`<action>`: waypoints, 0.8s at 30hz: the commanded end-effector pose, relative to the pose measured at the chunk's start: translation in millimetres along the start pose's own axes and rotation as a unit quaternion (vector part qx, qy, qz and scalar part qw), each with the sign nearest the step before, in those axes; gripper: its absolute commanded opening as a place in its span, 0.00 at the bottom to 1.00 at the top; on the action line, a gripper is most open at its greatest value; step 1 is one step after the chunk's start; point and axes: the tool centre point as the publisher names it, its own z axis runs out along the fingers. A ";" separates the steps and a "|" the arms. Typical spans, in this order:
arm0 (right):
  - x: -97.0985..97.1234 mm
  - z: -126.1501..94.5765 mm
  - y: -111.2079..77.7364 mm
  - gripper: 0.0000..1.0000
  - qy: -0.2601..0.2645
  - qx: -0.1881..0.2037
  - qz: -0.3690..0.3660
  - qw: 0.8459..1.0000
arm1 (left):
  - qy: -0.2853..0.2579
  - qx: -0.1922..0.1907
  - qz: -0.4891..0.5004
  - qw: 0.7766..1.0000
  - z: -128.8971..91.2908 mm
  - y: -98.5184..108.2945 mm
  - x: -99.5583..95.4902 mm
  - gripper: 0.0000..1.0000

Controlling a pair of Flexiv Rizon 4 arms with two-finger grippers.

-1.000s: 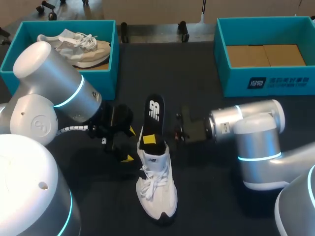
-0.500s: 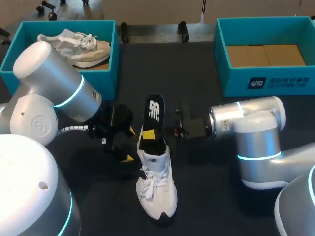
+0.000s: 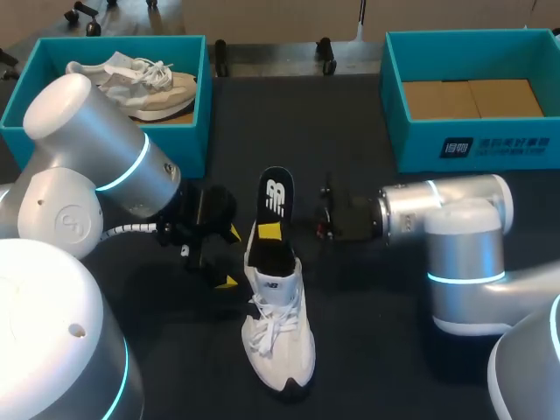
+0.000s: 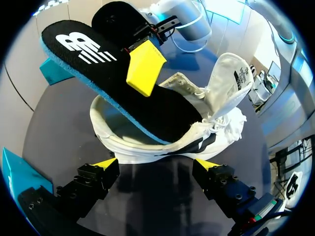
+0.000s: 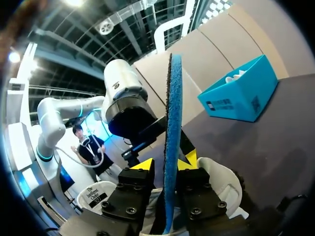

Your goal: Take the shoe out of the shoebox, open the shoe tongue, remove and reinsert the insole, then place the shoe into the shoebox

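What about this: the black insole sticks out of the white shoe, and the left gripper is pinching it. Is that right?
Not quite. The right gripper pinches the insole: the right wrist view shows its blue edge between both fingers. The left gripper stands open beside the white shoe. The insole does stick out of the shoe.
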 end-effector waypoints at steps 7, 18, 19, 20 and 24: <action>-3.2 -3.6 -6.3 0.00 0.011 -0.033 0.014 0.999 | -0.001 0.001 0.000 1.000 0.0 0.9 0.8 1.00; -2.2 5.1 -18.8 0.00 0.000 0.008 0.064 0.998 | -0.001 0.001 0.000 1.000 0.0 0.9 0.8 1.00; -2.4 5.9 -20.3 0.00 -0.004 0.011 0.070 0.997 | -0.001 0.001 0.000 1.000 0.0 0.9 0.8 1.00; -2.8 6.5 -22.2 0.00 -0.003 0.016 0.077 0.997 | -0.001 0.001 0.000 1.000 0.0 0.9 0.8 1.00; -1.9 7.7 -30.0 0.00 -0.009 0.023 0.091 0.996 | -0.001 0.001 0.000 1.000 0.0 0.9 0.8 1.00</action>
